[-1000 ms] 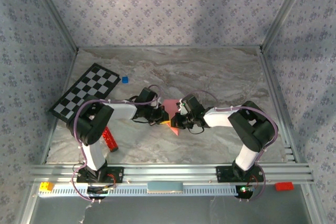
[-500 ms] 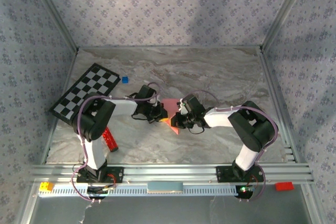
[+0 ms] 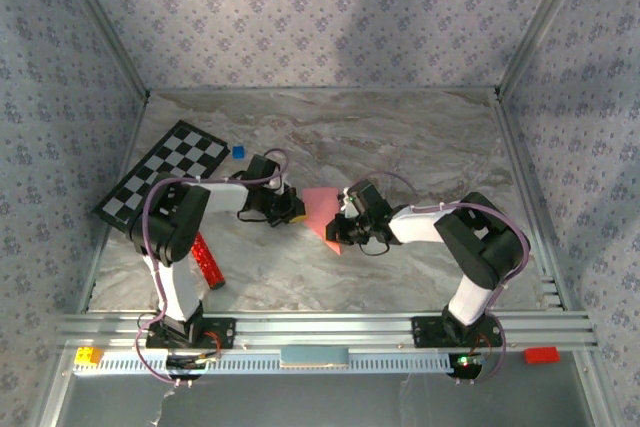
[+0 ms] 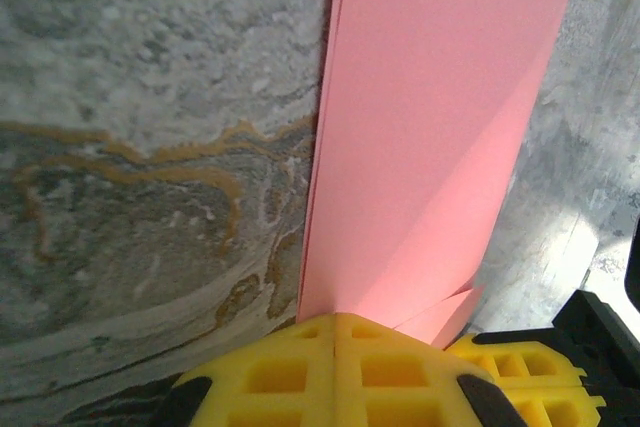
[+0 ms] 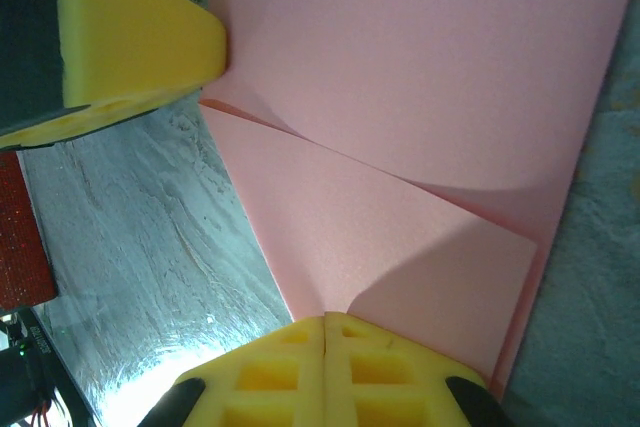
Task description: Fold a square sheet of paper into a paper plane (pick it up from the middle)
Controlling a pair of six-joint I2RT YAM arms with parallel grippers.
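Note:
The square sheet of paper (image 3: 320, 205) is salmon pink and folded into overlapping layers, lying on the marble table between the two arms. Its near end tapers to a point. In the left wrist view the paper (image 4: 420, 127) runs up from my left gripper (image 4: 335, 319), whose yellow jaws are shut on its edge. My right gripper (image 5: 325, 319) is shut on the opposite edge of the paper (image 5: 420, 97), which tents up at the seam of the jaws. From above, the left gripper (image 3: 296, 211) is at the paper's left side and the right gripper (image 3: 339, 232) is at its near right.
A black-and-white checkerboard (image 3: 165, 175) lies at the far left, with a tiny blue cube (image 3: 238, 152) beside it. Near the left arm lies a red glittery bar (image 3: 208, 262). A yellow brick (image 3: 88, 355) and a red brick (image 3: 541, 354) sit on the front rail.
My left gripper has moved left, away from the right gripper, and more of the pink paper now shows between them. The right gripper has barely moved.

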